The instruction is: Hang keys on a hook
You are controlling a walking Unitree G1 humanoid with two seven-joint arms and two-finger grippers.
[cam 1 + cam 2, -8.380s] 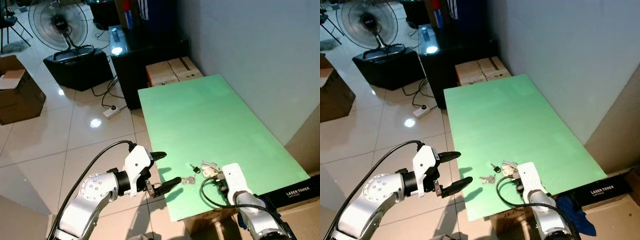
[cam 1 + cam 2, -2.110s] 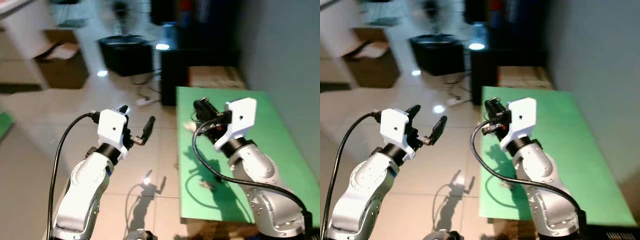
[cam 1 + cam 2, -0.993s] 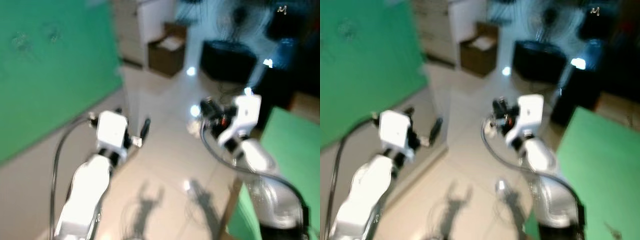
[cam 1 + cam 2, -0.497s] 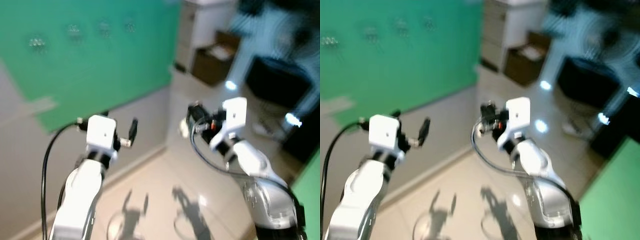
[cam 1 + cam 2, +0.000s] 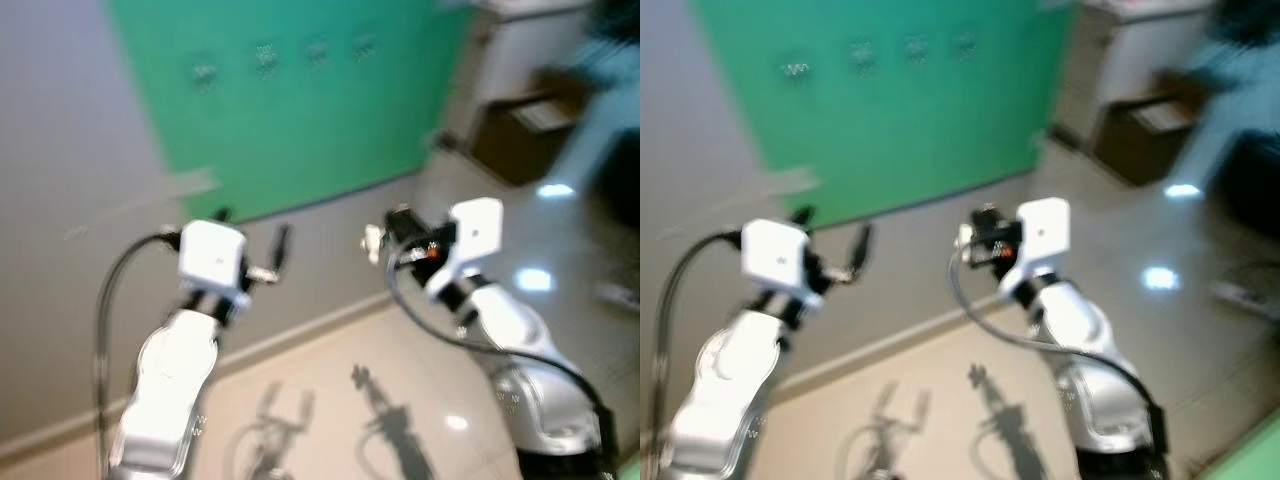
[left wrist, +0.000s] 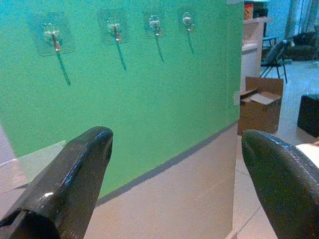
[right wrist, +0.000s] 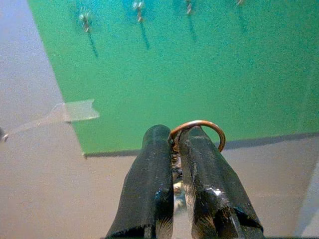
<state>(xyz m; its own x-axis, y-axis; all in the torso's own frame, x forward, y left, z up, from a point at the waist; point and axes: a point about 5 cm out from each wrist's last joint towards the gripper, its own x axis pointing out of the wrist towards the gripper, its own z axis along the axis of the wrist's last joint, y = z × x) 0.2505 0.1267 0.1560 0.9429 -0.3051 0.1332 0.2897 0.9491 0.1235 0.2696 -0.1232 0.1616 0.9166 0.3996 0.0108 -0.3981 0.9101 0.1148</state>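
Right wrist view: the right tool (image 7: 177, 149) pinches the key ring (image 7: 199, 130) between its fingertips, facing wall hooks (image 7: 84, 19) on a green panel (image 7: 209, 74); the left tool (image 6: 174, 149) is spread.

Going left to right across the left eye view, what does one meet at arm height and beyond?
Left claw, open and empty → right claw, shut on the key ring → cardboard box on the floor past the green panel's end.
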